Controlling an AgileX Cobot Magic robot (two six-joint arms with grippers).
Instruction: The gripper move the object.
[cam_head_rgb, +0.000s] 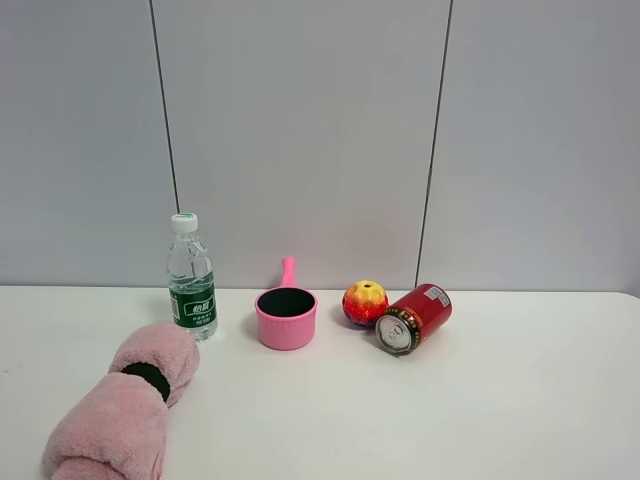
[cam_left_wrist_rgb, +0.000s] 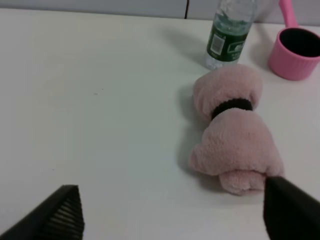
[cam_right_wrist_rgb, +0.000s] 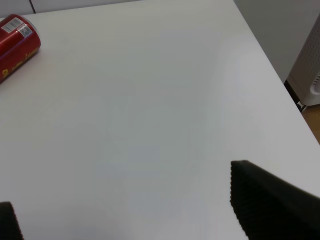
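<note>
White table (cam_head_rgb: 520, 400), grey panel wall (cam_head_rgb: 300, 130) behind. Your can (cam_head_rgb: 414, 318) lies on its side at the back, pull-tab end facing the camera, touching or just beside the ball (cam_head_rgb: 365, 302). Pink cup (cam_head_rgb: 286, 316) left of that, then the bottle (cam_head_rgb: 191, 278), then a pink plush roll (cam_head_rgb: 125, 405) at front left. Left gripper (cam_left_wrist_rgb: 170, 215): jaws wide apart, holding nothing, near the plush. Right gripper (cam_right_wrist_rgb: 125, 210): jaws spread, nothing between them, well apart from the can.
</note>
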